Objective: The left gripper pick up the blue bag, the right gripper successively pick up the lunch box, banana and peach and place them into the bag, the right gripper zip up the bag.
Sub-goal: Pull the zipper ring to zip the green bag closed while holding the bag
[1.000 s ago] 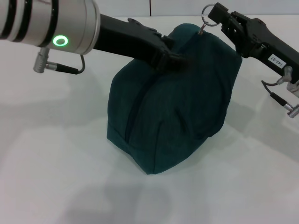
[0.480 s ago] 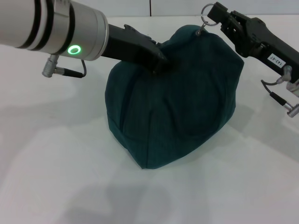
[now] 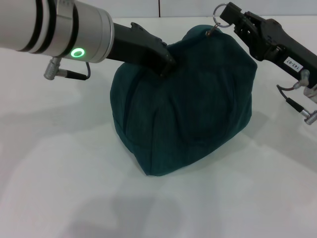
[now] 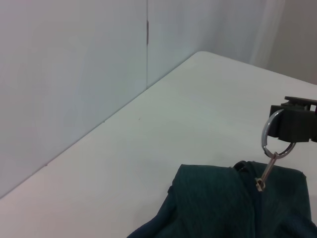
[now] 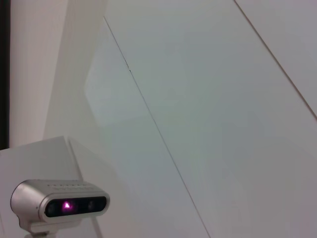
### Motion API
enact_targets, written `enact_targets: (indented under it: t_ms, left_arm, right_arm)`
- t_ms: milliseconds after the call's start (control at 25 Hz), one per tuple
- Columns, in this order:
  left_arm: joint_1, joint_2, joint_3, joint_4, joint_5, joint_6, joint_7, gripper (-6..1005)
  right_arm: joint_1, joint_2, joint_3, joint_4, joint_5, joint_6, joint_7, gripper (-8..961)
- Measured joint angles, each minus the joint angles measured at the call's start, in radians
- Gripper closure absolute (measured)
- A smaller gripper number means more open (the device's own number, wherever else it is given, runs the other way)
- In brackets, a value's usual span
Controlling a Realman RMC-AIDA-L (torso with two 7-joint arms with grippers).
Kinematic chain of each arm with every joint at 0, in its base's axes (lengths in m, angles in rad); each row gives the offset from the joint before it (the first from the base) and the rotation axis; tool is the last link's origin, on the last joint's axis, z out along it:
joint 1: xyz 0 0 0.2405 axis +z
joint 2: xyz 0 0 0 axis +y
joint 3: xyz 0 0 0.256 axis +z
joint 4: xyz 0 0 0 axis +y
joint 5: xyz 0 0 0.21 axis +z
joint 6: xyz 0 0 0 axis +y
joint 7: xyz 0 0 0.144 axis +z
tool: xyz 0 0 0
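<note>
The blue bag, at frame centre on the tabletop, has been turned and slumped leftward since a second ago; the left tool is clamped on its fabric, the right tool pinches the ring pull (zipping looks nearly finished).

blue bag on table, centre | left gripper at its upper left side | right gripper at ring zipper pull, top right
</note>
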Motion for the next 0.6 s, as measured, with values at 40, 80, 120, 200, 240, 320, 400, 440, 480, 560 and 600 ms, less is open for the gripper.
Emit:
enact_targets:
  t_ms: [40, 80, 120, 200, 240, 320, 400, 440, 480, 560, 600]
  left_arm:
    - [0.0, 0.0, 0.0, -0.001, 0.0, 0.0, 0.002, 801]
    - [0.0, 0.0, 0.0, -0.002, 0.0, 0.0, 0.003, 810]
    - [0.0, 0.0, -0.001, -0.002, 0.0, -0.001, 0.005, 818]
    - [0.001, 0.0, -0.002, -0.003, -0.001, -0.001, 0.01, 834]
    - [0.002, 0.0, -0.002, -0.003, -0.001, -0.002, 0.013, 841]
    - [0.002, 0.0, -0.002, -0.003, -0.002, -0.002, 0.014, 855]
    - [0.002, 0.0, -0.002, -0.003, -0.003, -0.003, 0.014, 869]
    - [0.002, 0.0, -0.002, -0.003, -0.003, -0.003, 0.014, 875]
    - [0.002, 0.0, -0.002, -0.002, -0.003, -0.003, 0.014, 880]
    - [0.002, 0.0, -0.002, -0.001, -0.003, -0.003, 0.014, 892]
    - [0.002, 0.0, -0.002, 0.0, -0.003, -0.003, 0.014, 897]
  right_arm:
    - [0.0, 0.0, 0.0, 0.0, 0.0, 0.0, 0.0, 913]
    - [0.0, 0.0, 0.0, 0.0, 0.0, 0.0, 0.0, 913]
    - [0.0, 0.0, 0.0, 0.0, 0.0, 0.0, 0.0, 912]
    - [0.0, 0.0, 0.0, 0.0, 0.0, 0.0, 0.0, 911]
    - [-0.001, 0.0, 0.0, 0.0, 0.001, 0.0, 0.0, 911]
    - [-0.005, 0.0, 0.0, 0.0, 0.005, 0.0, 0.0, 910]
    - [-0.008, 0.0, 0.0, 0.0, 0.009, 0.0, 0.001, 909]
    - [-0.01, 0.0, 0.0, 0.0, 0.012, 0.0, 0.001, 908]
    - [-0.011, 0.0, 0.0, 0.0, 0.015, 0.0, 0.001, 908]
    - [-0.015, 0.0, 0.001, 0.003, 0.028, -0.001, 0.001, 907]
    - [-0.017, 0.0, 0.006, 0.008, 0.033, -0.003, 0.001, 906]
